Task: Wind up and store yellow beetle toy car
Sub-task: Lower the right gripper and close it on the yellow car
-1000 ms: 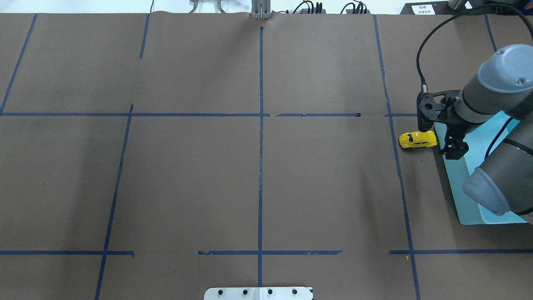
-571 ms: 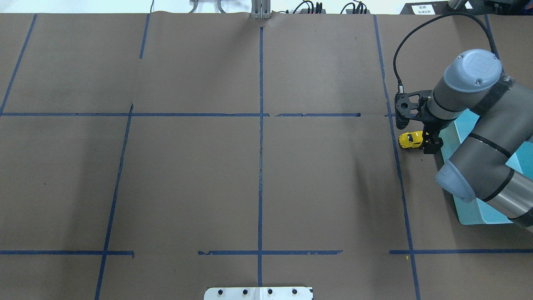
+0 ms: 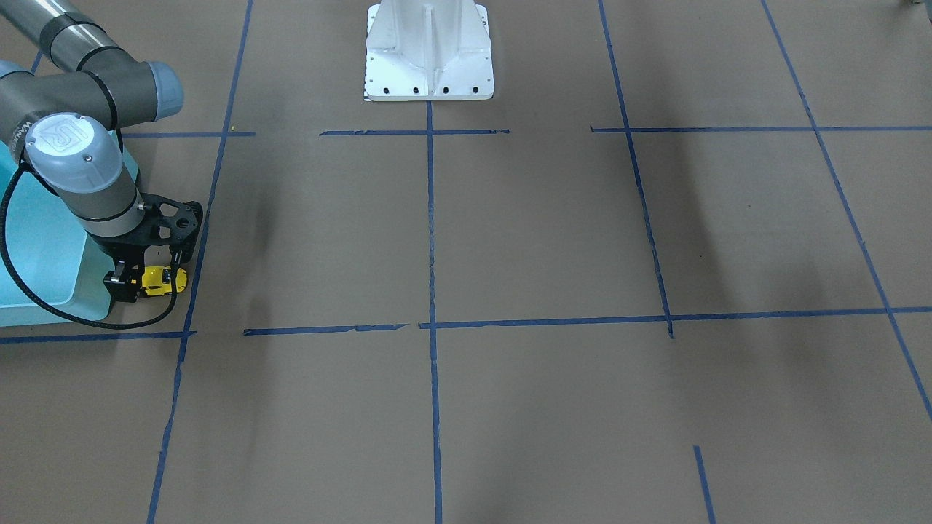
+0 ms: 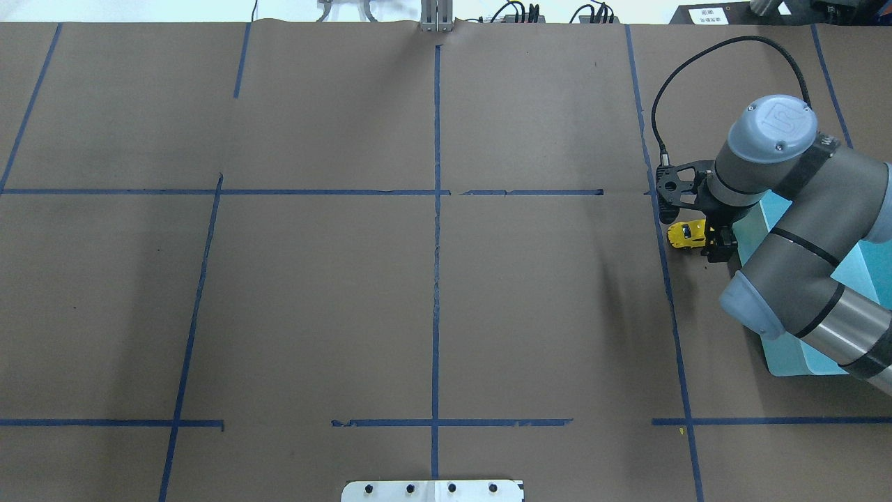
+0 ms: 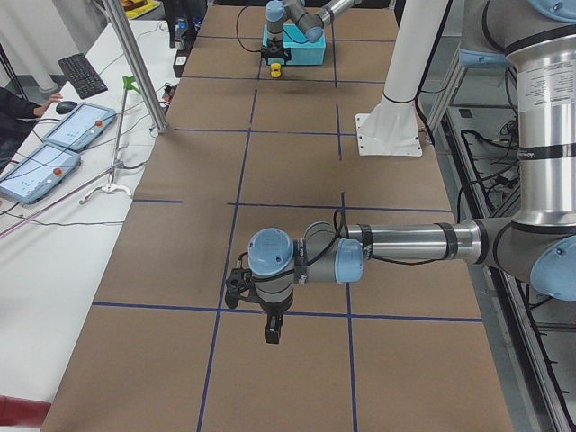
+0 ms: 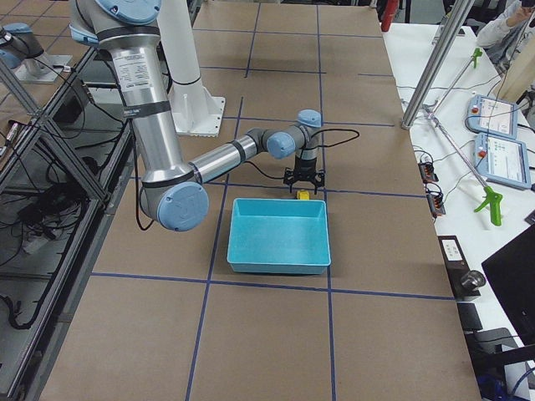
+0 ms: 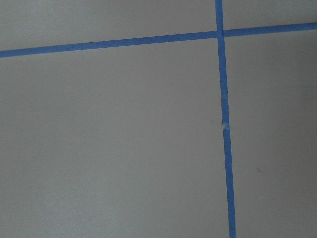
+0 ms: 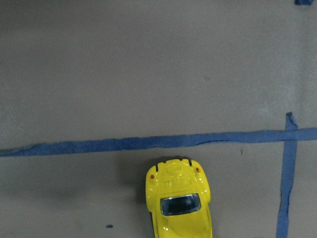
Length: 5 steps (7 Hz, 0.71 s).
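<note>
The yellow beetle toy car lies on the brown paper beside the light-blue bin, with its far end under my right gripper. The gripper is low over the car's bin-side end, and its jaws look open, standing either side of the car. The front view shows the car poking out from the gripper next to the bin. The right wrist view shows the car at bottom centre with no fingers in sight. My left gripper hangs over bare paper far from the car; I cannot tell whether it is open or shut.
Blue tape lines divide the brown paper into squares. The white robot base stands at the table's middle edge. A black cable loops from the right wrist. The left wrist view shows only paper and tape.
My right arm has come down, and its gripper is now low over the car's bin-side end. The car has not moved.
</note>
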Tool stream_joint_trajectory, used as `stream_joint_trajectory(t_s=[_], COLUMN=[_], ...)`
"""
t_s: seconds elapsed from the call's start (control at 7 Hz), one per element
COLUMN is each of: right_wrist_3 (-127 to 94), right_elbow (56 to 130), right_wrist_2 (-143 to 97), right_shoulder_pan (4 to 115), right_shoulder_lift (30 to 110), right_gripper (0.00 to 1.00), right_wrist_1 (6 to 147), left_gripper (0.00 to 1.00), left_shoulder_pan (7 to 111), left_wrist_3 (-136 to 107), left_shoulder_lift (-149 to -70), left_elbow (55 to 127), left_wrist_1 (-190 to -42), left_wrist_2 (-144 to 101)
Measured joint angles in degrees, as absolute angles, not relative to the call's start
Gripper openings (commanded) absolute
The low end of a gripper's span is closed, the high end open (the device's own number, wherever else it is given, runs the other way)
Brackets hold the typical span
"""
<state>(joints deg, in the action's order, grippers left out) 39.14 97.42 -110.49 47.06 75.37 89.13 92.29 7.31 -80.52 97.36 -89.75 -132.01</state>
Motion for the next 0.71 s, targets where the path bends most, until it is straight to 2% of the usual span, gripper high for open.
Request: stream_joint_trajectory(t_s=[0.29,0.57,0.71], right_wrist_3=[40.4,40.3,40.3], right_elbow=[95.6,91.3,90.5], right_wrist_2=[-109.6,-109.2,-109.4], right_shoulder_pan=[46.8,46.5,46.4], right_shoulder_lift=[75.2,75.2,75.1], right_gripper=[0.95,0.36,0.18], right_wrist_1=[87.0,80.4,79.1], left_gripper=[0.99,0.99,0.99], left_shoulder_pan=[92.3,92.3,92.3], left_wrist_3=[7.4,7.4,7.3], left_shoulder_lift=[-80.7,-80.9,-80.9], left_elbow=[97.2,97.2,97.2], left_wrist_1=[-89.8,-89.8,-89.7], left_wrist_2=[-132.0,-132.0,-132.0])
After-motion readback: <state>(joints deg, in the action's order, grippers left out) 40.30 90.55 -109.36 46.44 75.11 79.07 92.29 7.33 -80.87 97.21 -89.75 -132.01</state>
